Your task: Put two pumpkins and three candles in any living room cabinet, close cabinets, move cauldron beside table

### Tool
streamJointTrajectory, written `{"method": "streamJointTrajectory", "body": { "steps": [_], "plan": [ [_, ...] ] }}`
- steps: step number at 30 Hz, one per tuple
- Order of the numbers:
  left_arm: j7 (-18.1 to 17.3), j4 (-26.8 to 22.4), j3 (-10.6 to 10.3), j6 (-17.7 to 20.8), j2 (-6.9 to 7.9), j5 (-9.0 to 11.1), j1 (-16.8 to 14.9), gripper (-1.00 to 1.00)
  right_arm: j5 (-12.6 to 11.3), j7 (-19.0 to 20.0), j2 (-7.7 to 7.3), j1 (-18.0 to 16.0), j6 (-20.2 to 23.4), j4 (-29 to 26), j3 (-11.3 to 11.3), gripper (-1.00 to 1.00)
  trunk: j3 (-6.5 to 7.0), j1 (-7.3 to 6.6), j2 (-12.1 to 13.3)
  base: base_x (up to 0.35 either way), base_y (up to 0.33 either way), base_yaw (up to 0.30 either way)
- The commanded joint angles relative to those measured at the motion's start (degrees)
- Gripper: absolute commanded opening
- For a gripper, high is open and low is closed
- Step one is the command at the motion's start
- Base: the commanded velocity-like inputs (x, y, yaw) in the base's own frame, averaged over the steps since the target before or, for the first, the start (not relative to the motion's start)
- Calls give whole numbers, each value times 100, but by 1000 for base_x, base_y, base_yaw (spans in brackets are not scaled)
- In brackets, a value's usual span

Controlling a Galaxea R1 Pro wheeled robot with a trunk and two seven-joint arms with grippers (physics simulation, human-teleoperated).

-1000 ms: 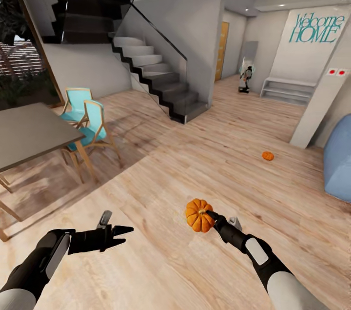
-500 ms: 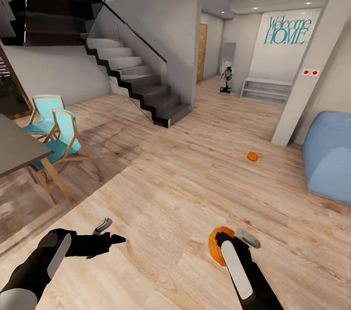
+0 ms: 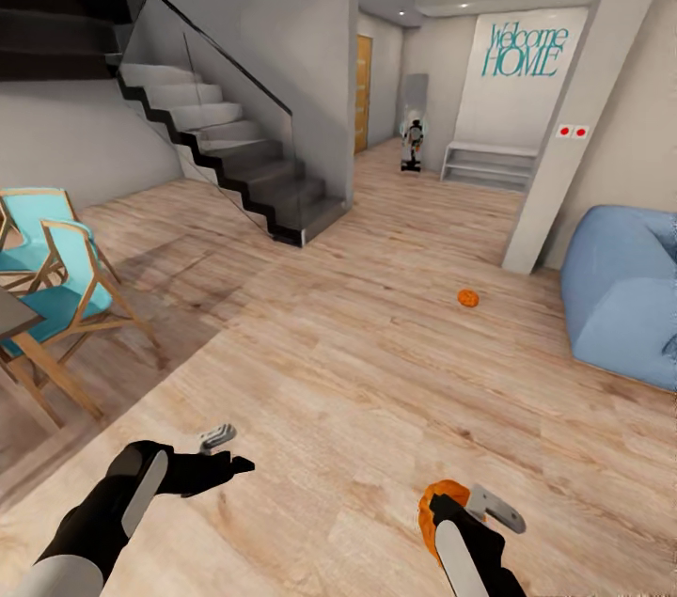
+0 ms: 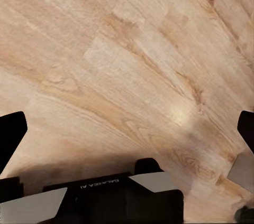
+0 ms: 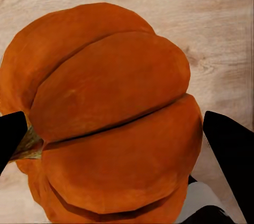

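**Camera panning right, held pumpkin pulled in low**

Whole head view has swung right over the last second: the dining table has nearly left the frame at left, the teal chairs [image 3: 47, 268] sit at the left edge, and the blue sofa [image 3: 625, 291] now takes much more of the right side. That is camera motion, not the furniture.

- Right hand [image 3: 442, 512]: clamped on the held pumpkin [image 3: 438, 505]. It has dropped from mid-frame to bottom centre-right of the head view, mostly hidden behind the forearm. Right wrist view confirms it: ribbed orange body [image 5: 111, 123] sits between the two dark fingertips [image 5: 227, 139], stem off to one side.
- Left hand [image 3: 212, 461]: fingers apart, holding nothing, lower left of the head view. Left wrist view has bare wooden floor [image 4: 132, 65] under it.
- Second pumpkin [image 3: 468, 298]: on the floor right of centre, near the sofa, well apart from both hands.

Read: robot is in transit, turning with one pumpkin secured. No cabinet, candles or cauldron visible yet, so nothing is stowed. Likely next is either the second pumpkin with the free left hand or heading for the cabinet.

Risk: grip looks shallow on a round body; a jolt could roll it out.
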Motion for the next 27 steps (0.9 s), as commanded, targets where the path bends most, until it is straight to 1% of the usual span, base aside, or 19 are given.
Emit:
{"method": "streamJointTrajectory", "body": {
  "steps": [1,2,3,5,6,8,10,11,12,13,14,15,17,18,19,21,23,25,27],
  "plan": [
    [-35,-4,-141,25,-21,-39,-4,100,-40,-27,-36,-2,-16,7,7,-100,-15,1,-5,50,0,-147],
    [-33,-5,-257,-2,-31,-41,-3,100,-46,-25,-96,-1,-31,5,11,-100,-24,1,-5,25,0,-148],
    [-30,3,-377,-284,-40,-43,-4,100,-81,1,-179,0,-38,4,35,-100,-33,1,-5,118,0,-150],
    [-30,3,-387,-317,-45,-43,-5,100,-91,36,-185,-2,-38,0,36,-100,-51,1,-5,74,0,-150],
    [-14,4,-401,-342,-54,-43,-4,100,-103,134,-190,-5,-14,-18,19,-100,-60,1,-5,24,0,-150],
    [91,4,-479,-354,-95,-76,-6,100,-109,192,-193,-7,28,-36,6,-100,-78,1,-5,12,0,-150],
    [870,-6,-592,-366,-260,-135,-5,100,-115,227,-180,-51,480,-81,-21,-100,-96,1,-5,3,0,-150],
    [1147,-12,-606,-381,-374,-143,-4,100,-114,232,-180,-108,654,-179,-27,-100,-105,1,-5,1,0,-150],
    [1698,-22,-631,-484,-629,-156,-17,100,-119,234,-180,-250,924,-377,-38,-100,-113,1,-5,1,0,-150],
    [2136,-50,-635,-573,-762,-161,-31,100,-120,229,-180,-408,1107,-457,-42,-100,-122,1,-5,0,0,-150],
    [2601,-61,-627,-655,-841,-162,-40,100,-124,232,-185,-675,1379,-499,-49,-100,-131,1,-5,0,0,-150],
    [2794,-42,-621,-735,-877,-164,-43,100,-128,239,-189,-872,1557,-499,-66,-100,-140,1,-5,0,0,-150],
    [2951,-23,-624,-893,-922,-165,-45,100,-130,253,-193,-1091,1696,-497,-180,-100,-158,1,-5,0,0,-146],
    [2979,-20,-626,-929,-931,-165,-46,100,-130,256,-192,-1135,1716,-495,-254,-100,-167,1,-5,0,0,-137],
    [3012,-16,-626,-974,-943,-161,-46,100,-135,262,-190,-1181,1715,-455,-409,-100,-176,1,-5,0,0,-129],
    [3027,-22,-625,-992,-985,-151,-46,100,-132,264,-189,-1208,1679,-354,-496,-100,-194,1,-5,0,0,-126],
    [3035,-31,-630,-996,-1205,-164,-46,100,-131,266,-195,-1250,1611,-216,-567,-100,-211,1,-5,0,0,-124],
    [3026,-33,-634,-991,-1264,-158,-46,100,-126,266,-205,-1259,1607,-188,-588,-100,-229,1,-5,0,0,-124],
    [2994,-48,-645,-995,-1290,-151,-46,100,-132,272,-251,-1263,1604,-163,-685,-100,-245,1,-5,0,0,-110]
  ]
}}
